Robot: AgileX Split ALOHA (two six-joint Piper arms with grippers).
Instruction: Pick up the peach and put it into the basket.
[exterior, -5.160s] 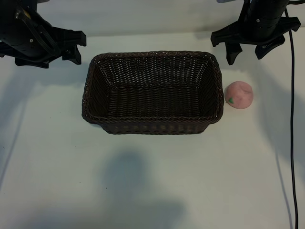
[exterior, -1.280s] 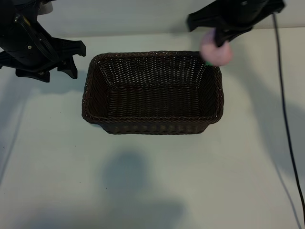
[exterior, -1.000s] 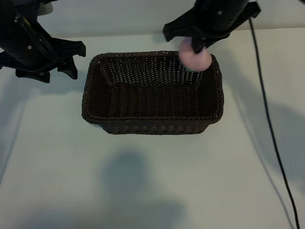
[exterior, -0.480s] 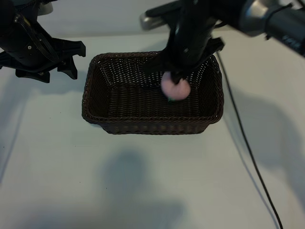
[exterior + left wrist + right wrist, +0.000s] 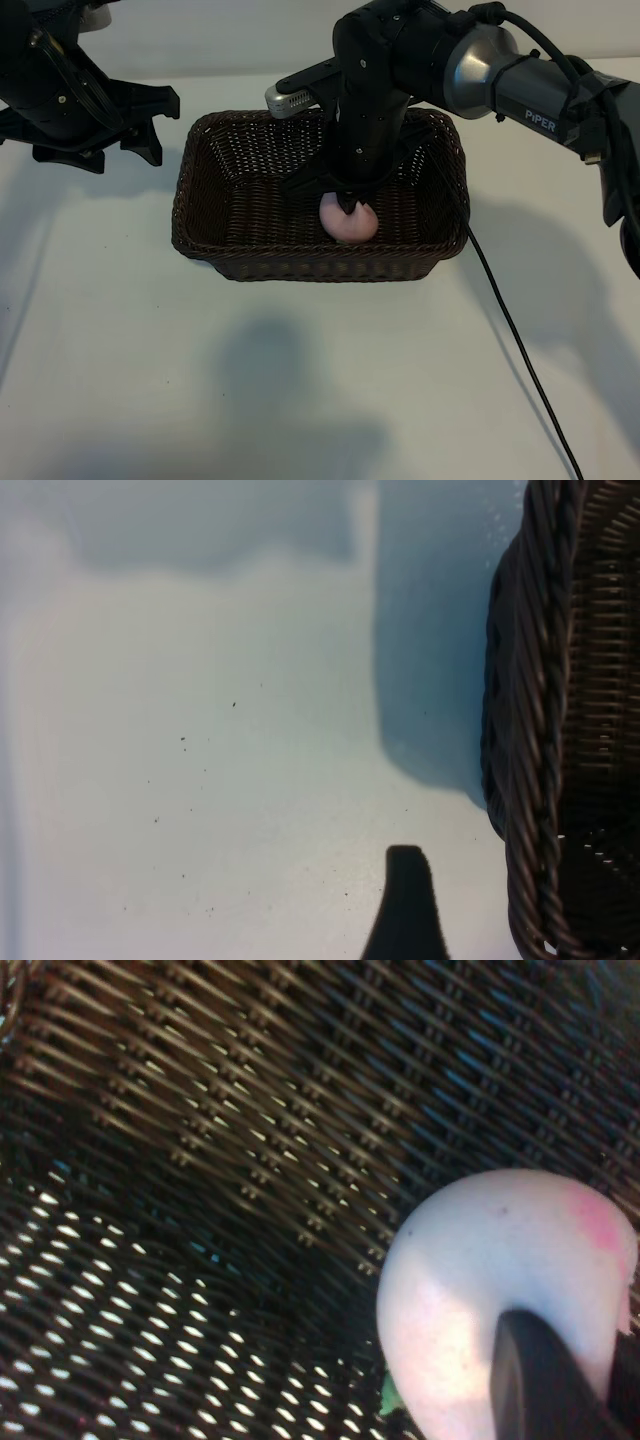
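The pale-pink peach sits low inside the dark brown woven basket, right of the middle and near its front wall. My right gripper reaches down into the basket from above and is shut on the peach. In the right wrist view the peach fills the corner over the basket weave, with one dark finger against it and a bit of green leaf beside it. My left gripper is parked open beside the basket's left end.
The right arm's black cable trails over the white table from the basket's right end towards the front. In the left wrist view, one finger hangs over bare table beside the basket's braided rim.
The right gripper carried the peach from the table just right of the basket leftward into the basket. The left arm has moved slightly.
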